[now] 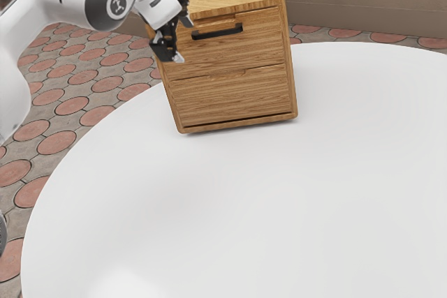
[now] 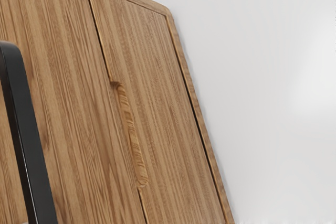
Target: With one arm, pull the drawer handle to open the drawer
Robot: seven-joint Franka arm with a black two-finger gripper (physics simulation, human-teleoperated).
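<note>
A wooden cabinet (image 1: 230,82) with two drawers stands at the far side of a round white table (image 1: 279,200). The upper drawer (image 1: 237,43) carries a black bar handle (image 1: 217,31). My gripper (image 1: 166,47) hangs in front of the cabinet's corner on the exterior view's left, just beside that end of the handle and not touching it. It is open with nothing between its fingers. In the wrist view the black handle (image 2: 26,145) runs close under the hand, and beyond it lies the lower drawer (image 2: 157,129) with its carved wooden grip (image 2: 131,135).
The arm (image 1: 63,12) comes in from the exterior view's upper left. A floor of round reddish tiles (image 1: 63,102) lies beside the table. The white table (image 2: 273,103) spreads wide in front of the cabinet.
</note>
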